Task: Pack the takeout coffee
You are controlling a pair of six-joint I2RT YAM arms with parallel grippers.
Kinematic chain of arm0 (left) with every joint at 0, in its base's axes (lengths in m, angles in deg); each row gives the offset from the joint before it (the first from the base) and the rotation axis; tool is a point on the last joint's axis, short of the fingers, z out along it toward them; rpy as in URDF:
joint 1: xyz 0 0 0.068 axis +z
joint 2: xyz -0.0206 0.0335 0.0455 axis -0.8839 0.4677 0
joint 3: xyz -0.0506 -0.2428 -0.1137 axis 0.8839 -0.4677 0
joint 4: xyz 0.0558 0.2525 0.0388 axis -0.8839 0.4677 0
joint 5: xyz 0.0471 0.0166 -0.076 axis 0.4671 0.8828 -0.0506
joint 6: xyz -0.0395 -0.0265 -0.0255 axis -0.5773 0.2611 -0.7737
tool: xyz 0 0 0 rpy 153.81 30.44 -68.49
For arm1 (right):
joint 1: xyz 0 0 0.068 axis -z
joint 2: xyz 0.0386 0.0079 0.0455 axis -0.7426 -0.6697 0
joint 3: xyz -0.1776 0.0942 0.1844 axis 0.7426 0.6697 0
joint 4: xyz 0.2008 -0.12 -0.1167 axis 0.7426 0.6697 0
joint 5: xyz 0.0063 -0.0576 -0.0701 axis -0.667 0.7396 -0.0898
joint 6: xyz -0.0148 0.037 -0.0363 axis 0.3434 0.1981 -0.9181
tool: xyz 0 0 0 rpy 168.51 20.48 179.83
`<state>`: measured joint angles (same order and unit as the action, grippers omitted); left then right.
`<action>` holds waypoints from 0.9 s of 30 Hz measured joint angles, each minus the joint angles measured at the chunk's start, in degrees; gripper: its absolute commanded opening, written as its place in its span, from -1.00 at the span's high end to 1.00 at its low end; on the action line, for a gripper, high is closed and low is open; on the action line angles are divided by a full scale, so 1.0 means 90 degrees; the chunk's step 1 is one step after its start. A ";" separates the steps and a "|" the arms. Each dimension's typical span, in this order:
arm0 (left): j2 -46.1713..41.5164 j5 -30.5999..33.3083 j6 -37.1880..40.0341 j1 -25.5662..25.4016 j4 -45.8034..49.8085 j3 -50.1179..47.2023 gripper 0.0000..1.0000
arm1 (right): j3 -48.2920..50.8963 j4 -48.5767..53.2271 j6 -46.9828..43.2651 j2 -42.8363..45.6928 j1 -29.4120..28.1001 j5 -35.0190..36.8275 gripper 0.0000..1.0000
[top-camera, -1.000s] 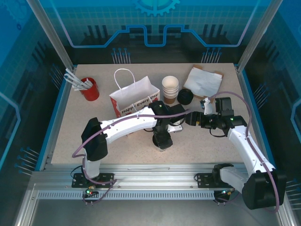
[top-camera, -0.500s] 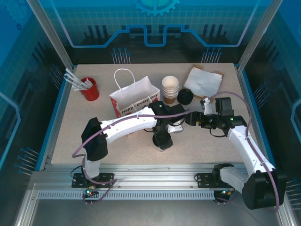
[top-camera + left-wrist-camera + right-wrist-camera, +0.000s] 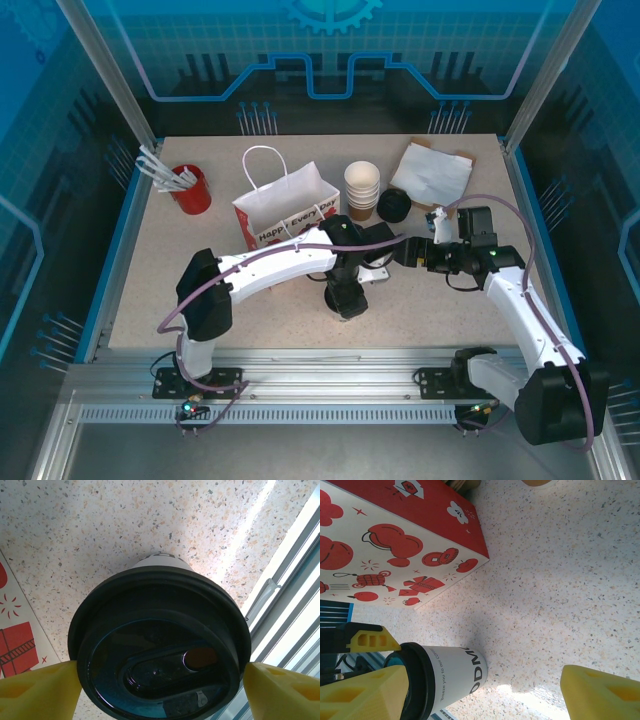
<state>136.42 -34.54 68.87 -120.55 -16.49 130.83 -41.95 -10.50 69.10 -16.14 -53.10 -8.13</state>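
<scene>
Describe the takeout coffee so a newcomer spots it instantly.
Find the red-and-white paper bag. Just in front of it, under the left hand, stands a white cup. It alone wears a black lid, unlike the stacked bare cups and the loose lid.

- Top view: bright, even overhead light on table [image 3: 150,290]; shadows faint.
- Left wrist: pale glare streak toward table's edge; glossy lid [image 3: 160,650] mirrors highlights.
- Right wrist: near fingers [image 3: 600,695] soft-focused.

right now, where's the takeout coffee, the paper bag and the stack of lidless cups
takeout coffee [image 3: 160,655]: left wrist view, middle of its black lid
paper bag [image 3: 288,198]: top external view, white face above the red band
stack of lidless cups [image 3: 362,178]: top external view, top cup's opening
</scene>
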 measured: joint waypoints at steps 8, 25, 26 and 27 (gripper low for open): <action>0.0000 -0.0002 0.0085 0.0000 0.0002 0.0000 -0.58 | 0.0000 0.0000 0.0000 -0.0022 0.0000 -0.0002 -0.62; 0.0000 0.0061 0.0090 -0.0015 0.0007 0.0000 -0.52 | 0.0000 -0.0002 0.0000 -0.0068 0.0000 -0.0002 -0.62; 0.0000 0.0058 0.0090 -0.0015 0.0007 0.0000 -0.54 | 0.0000 0.0000 0.0000 -0.0073 0.0000 -0.0002 -0.62; 0.0000 0.0061 0.0087 -0.0015 0.0007 0.0000 -0.55 | 0.0000 0.0000 0.0000 -0.0073 0.0000 -0.0002 -0.62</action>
<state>136.42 -33.99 69.65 -120.68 -16.43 130.83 -41.95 -10.50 69.10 -16.80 -53.10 -8.15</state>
